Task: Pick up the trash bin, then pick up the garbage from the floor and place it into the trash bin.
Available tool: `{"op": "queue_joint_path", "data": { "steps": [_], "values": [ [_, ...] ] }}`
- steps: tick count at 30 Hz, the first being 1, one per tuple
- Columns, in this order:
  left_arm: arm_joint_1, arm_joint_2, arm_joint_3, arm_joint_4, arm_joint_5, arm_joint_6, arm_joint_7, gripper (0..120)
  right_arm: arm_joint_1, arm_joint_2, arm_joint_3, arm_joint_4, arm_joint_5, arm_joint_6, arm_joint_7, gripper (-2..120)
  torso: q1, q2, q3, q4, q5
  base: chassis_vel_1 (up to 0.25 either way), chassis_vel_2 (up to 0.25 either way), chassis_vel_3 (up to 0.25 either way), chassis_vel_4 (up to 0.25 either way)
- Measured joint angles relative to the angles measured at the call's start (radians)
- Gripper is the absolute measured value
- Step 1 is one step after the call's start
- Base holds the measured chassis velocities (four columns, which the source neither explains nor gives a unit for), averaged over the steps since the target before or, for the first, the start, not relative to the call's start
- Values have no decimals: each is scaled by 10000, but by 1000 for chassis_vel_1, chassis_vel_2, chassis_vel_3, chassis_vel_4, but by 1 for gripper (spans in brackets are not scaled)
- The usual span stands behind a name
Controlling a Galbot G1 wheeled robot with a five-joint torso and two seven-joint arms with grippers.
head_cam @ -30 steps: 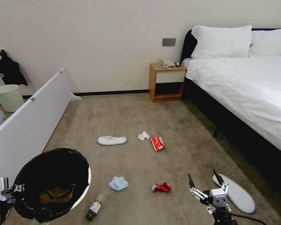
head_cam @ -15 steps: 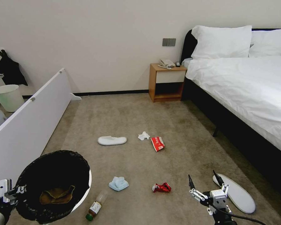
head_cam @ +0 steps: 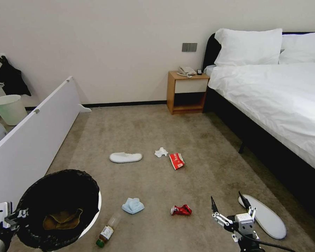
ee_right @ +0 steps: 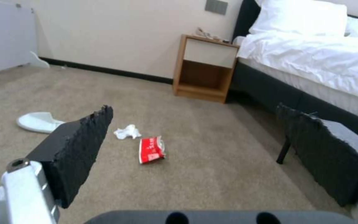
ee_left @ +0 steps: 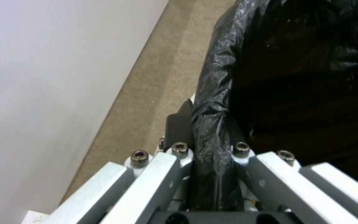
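Trash bin (head_cam: 59, 206): held off to the side, its bag-lined rim (ee_left: 212, 124) pinched between the jaws of the left gripper (head_cam: 14, 218); crumpled brown paper (head_cam: 61, 217) already inside. Left on the carpet, judged uncollected: bottle (head_cam: 106, 233) and blue cloth (head_cam: 133, 205) just beyond the bin; red can (head_cam: 181, 209) beside the right gripper (head_cam: 230, 204); nearer slipper (head_cam: 264, 216) next to it; packet (head_cam: 177, 160), tissue (head_cam: 161, 152), second slipper (head_cam: 125, 157) farther ahead. Right gripper low, fingers spread wide, empty, pointing forward

bin (head_cam: 59, 210) left | can (head_cam: 181, 209) centre | slipper (head_cam: 266, 217) right
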Motion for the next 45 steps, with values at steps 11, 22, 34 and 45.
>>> {"op": "queue_joint_path", "data": {
  "steps": [11, 22, 34, 45],
  "values": [
    [29, 100, 72, -2, -17, 28, -77, 3, 90, 121, 12, 13, 4, -33, -4, 100, 0, 0, 0, 1, 1, 21, 24, 22, 18],
    [-84, 114, 272, 41, -25, 46, -117, 3, -31, 37, 106, 122, 31, -60, -43, 100, 0, 0, 0, 1, 1, 77, 77, 78, 75],
    [-69, 139, 316, 1, -46, 52, -124, 3, -113, 66, 103, 226, 23, -60, -66, 100, 1, 0, 0, 1, 1, 122, 123, 112, 114],
    [-53, 112, 355, -29, -48, 44, -169, 3, -138, 83, 107, 253, 18, -51, -102, 100, 0, -1, 0, 5, 1, 113, 114, 115, 112]
  ]
}}
